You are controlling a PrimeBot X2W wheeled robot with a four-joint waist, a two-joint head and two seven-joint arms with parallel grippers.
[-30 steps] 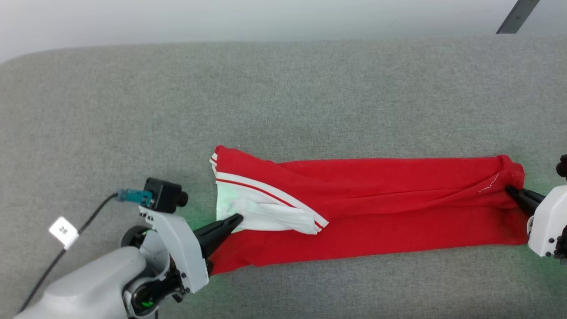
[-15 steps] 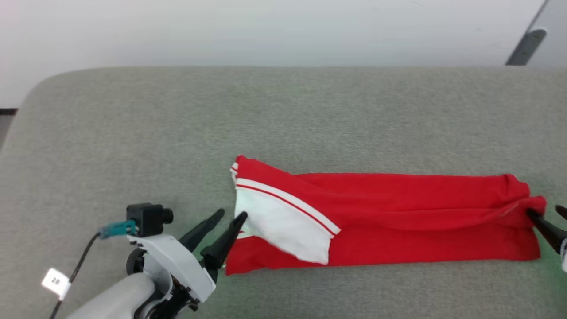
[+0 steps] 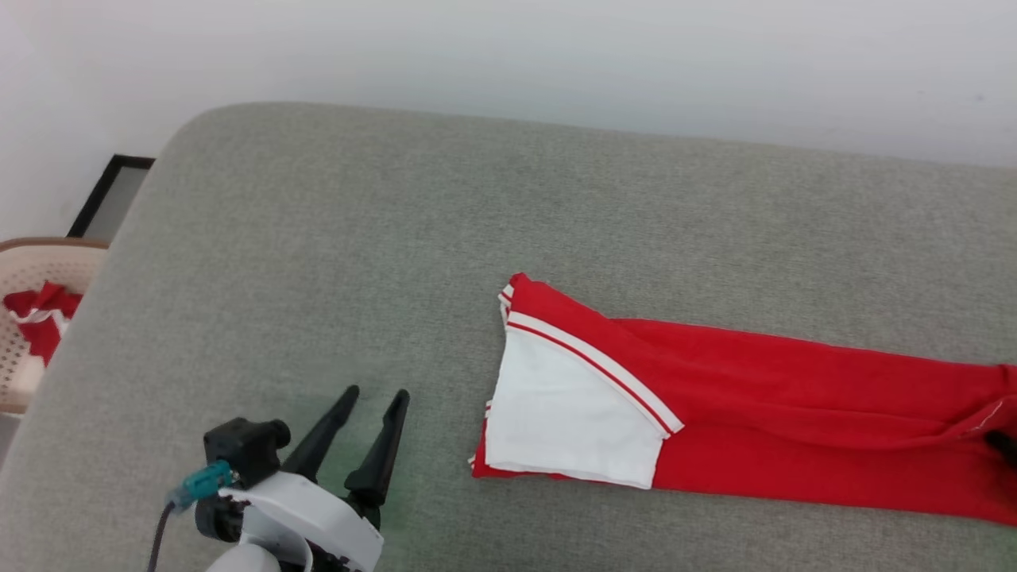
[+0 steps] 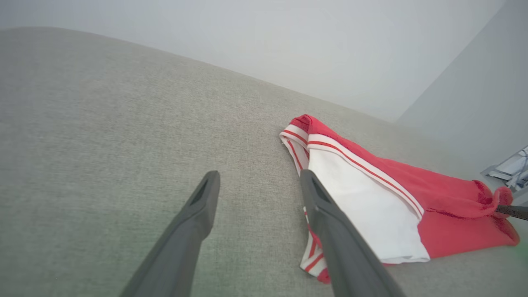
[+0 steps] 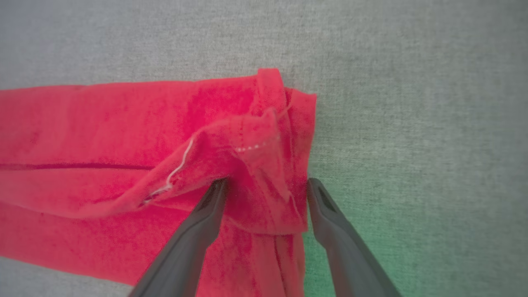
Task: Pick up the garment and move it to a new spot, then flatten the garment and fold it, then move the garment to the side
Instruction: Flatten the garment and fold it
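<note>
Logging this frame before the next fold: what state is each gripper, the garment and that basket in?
Garment: lying in a long strip, white panel on top, bunched at its right end.
Left gripper: open, off the garment, over bare cushion.
Right gripper: open, fingers astride a raised fold at the garment's end.
Basket: holding red-and-white cloth.

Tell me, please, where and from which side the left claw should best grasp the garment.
Grip the near-left corner of the garment, where the white panel ends in layered striped trim. Bring the open left claw in low from the robot's left: that edge faces it across cushion, lies flat, and its stacked hems probably give a firm pinch.
</note>
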